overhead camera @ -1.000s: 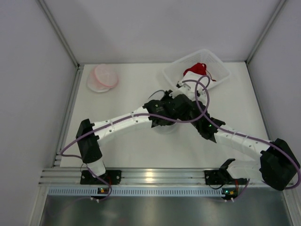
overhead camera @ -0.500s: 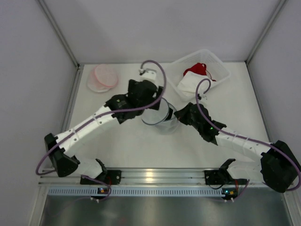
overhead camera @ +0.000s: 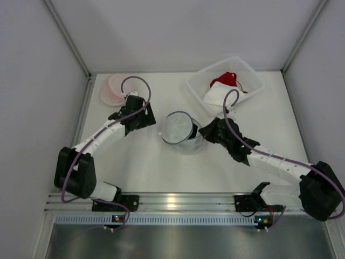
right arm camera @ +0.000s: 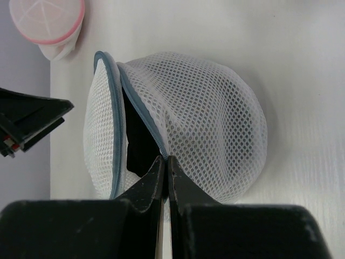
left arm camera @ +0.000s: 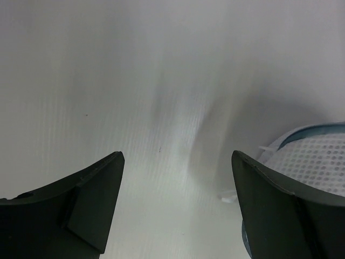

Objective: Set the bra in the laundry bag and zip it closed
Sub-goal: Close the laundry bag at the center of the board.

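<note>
The laundry bag (overhead camera: 179, 131), a round white mesh pouch with a blue-grey zipper rim, stands at the table's middle with its lid flap partly open (right arm camera: 199, 124). Through the gap a black garment (right arm camera: 139, 143), the bra, shows inside the bag. My right gripper (right arm camera: 166, 158) is shut on the bag's zipper edge, reaching it from the right (overhead camera: 205, 130). My left gripper (overhead camera: 145, 117) hangs to the left of the bag, apart from it. Its jaws are wide open with nothing between them (left arm camera: 177, 156). Only the bag's edge (left arm camera: 323, 159) shows at the lower right of the left wrist view.
A white plastic basket (overhead camera: 251, 75) at the back right holds a red garment (overhead camera: 225, 80) and a white one (overhead camera: 217, 97). A second, pink-rimmed mesh pouch (overhead camera: 114, 89) lies at the back left, just beyond the left wrist.
My left gripper has opened, left the bag's mouth and swung back and to the left. The bag now shows uncovered. The right gripper has kept its hold.
</note>
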